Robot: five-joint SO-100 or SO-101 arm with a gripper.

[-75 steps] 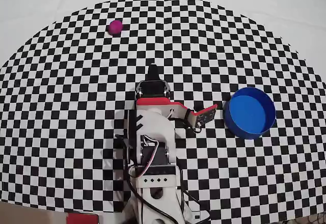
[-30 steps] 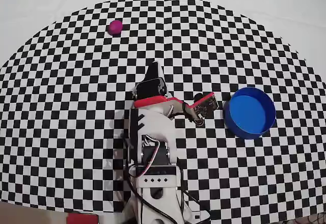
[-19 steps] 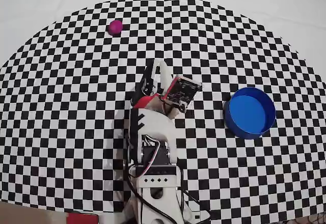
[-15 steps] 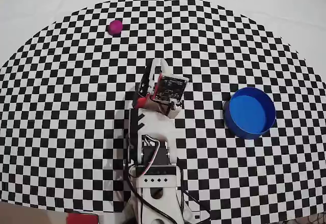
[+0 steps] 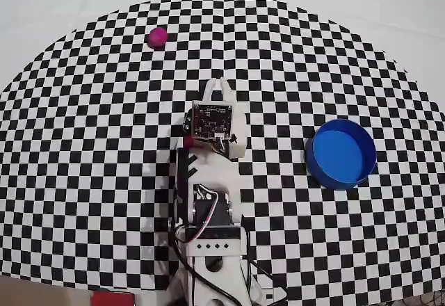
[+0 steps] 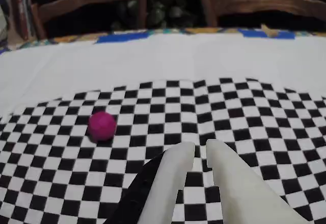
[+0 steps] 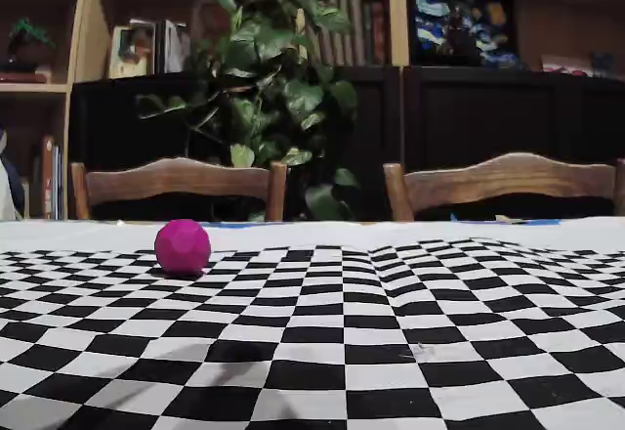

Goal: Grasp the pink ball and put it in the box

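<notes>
Small smooth magenta-pink ball (image 5: 158,37) sits on the black-and-white checkered surface (image 5: 83,146), far upper left in overhead view, nothing touching it. Same ball shows left of centre in wrist view (image 6: 102,126) and left in fixed view (image 7: 183,246), resting on the checker pattern w/ wooden chairs (image 7: 181,187) and a leafy plant (image 7: 270,78) behind.

Round shallow bright blue box (image 5: 341,154) is at right in overhead view, well apart from ball; interior looks bare blue.

White arm w/ red trim (image 5: 208,202) rises from bottom centre, gripper (image 5: 216,83) aimed up the frame, roughly toward the far edge, ball off to its upper left. Fingers (image 6: 178,155) in wrist view are pale, tips close w/ a narrow gap between, nearly clenched, grasping nothing. Ball and fingers well apart.
</notes>
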